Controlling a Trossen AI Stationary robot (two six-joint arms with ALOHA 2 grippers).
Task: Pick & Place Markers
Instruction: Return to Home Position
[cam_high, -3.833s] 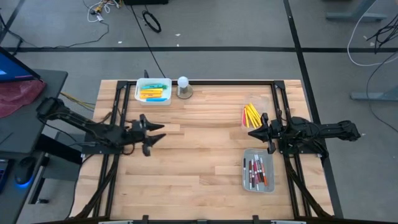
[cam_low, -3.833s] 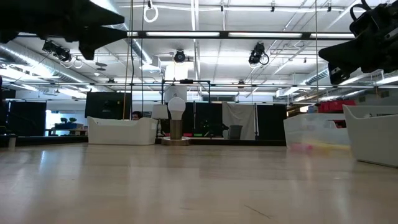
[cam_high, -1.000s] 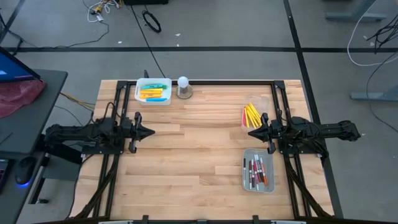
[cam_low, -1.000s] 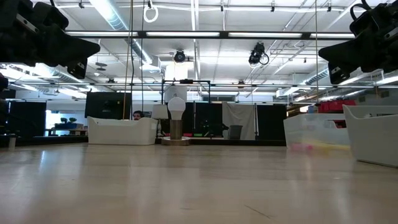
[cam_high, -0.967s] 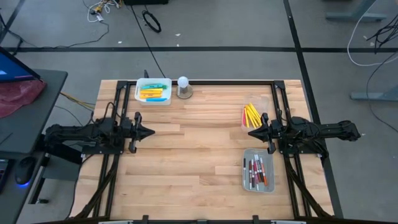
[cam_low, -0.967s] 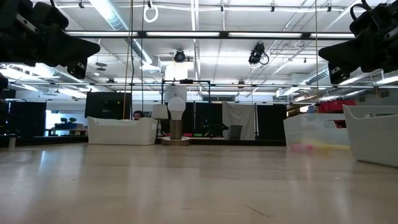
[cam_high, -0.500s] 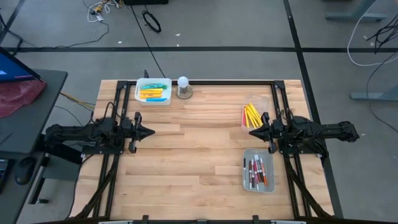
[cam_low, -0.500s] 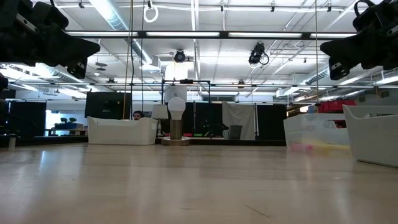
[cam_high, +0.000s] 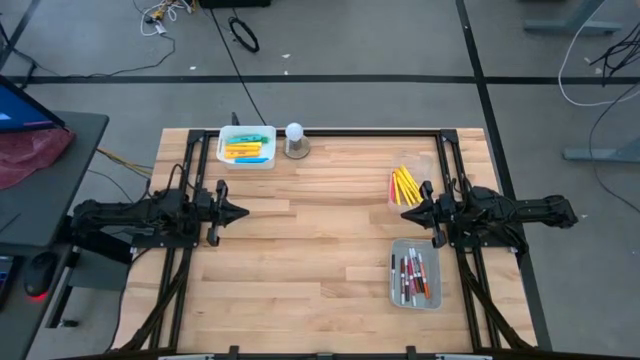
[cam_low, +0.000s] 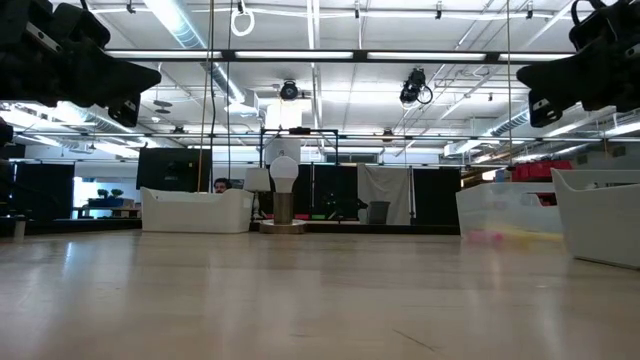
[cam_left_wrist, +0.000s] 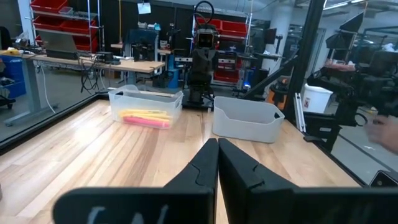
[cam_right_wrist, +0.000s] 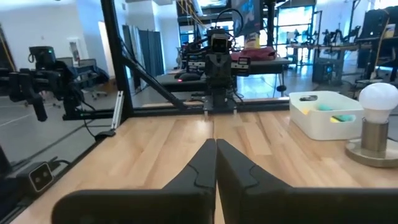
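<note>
Wooden table (cam_high: 320, 250), black frame rails down both sides. No loose sticks show on the boards.

Left arm (cam_high: 130, 215) is held up along the table's left edge. Left gripper (cam_high: 242, 212) points toward the centre over bare wood, holding nothing. The left wrist view shows its two fingers (cam_left_wrist: 205, 165) pressed together to a point.

Right arm (cam_high: 520, 210) mirrors it on the right edge. Right gripper (cam_high: 404, 213) hangs between the two right-hand containers. Its fingers (cam_right_wrist: 204, 163) are likewise closed flat against each other and empty.

White bin (cam_high: 222, 147) sits at the far left corner, with the other two containers well apart from it. Transparent bin (cam_high: 430, 172) stands on the right, on the far side of the right gripper. Grey tray (cam_high: 436, 262) lies on that gripper's near side.

Bulb-topped object (cam_high: 295, 139) stands upright just beside the white bin.

Markers, all sorted into containers:
- Yellow, green and blue ones (cam_high: 246, 150) lie in the white bin.
- Yellow markers (cam_high: 404, 185) lie fanned in the transparent bin.
- Red and dark-capped ones (cam_high: 412, 277) lie lengthwise in the grey tray, seemingly with some white barrels; too small to count.
</note>
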